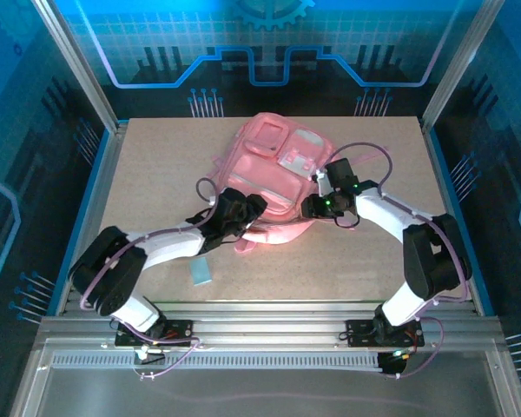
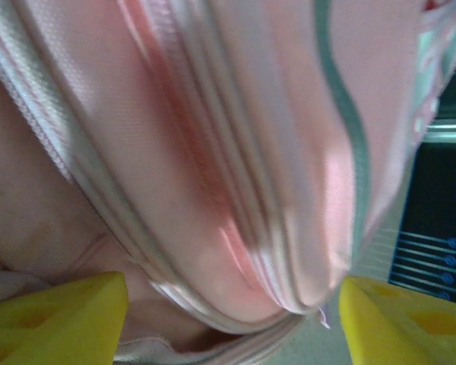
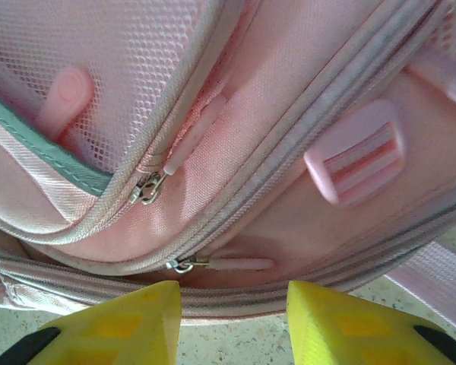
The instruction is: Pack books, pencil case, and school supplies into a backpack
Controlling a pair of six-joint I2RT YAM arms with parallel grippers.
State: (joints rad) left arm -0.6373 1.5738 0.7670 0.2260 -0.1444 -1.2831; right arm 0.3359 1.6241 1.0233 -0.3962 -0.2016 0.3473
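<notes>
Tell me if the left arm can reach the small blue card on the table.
Probably yes: the blue card lies uncovered close beside that arm; the left end effector must first back off the backpack.

The table (image 1: 373, 261) is a pale beige, finely speckled board with metal rails along its edges. The backpack (image 1: 273, 165) lies flat on it, a little beyond the middle, with its front pockets facing up. Its straps (image 1: 273, 236) spill onto the board on the near side. A small blue rectangle (image 1: 201, 272) lies flat towards the near left, close to the straps but apart from them.
</notes>
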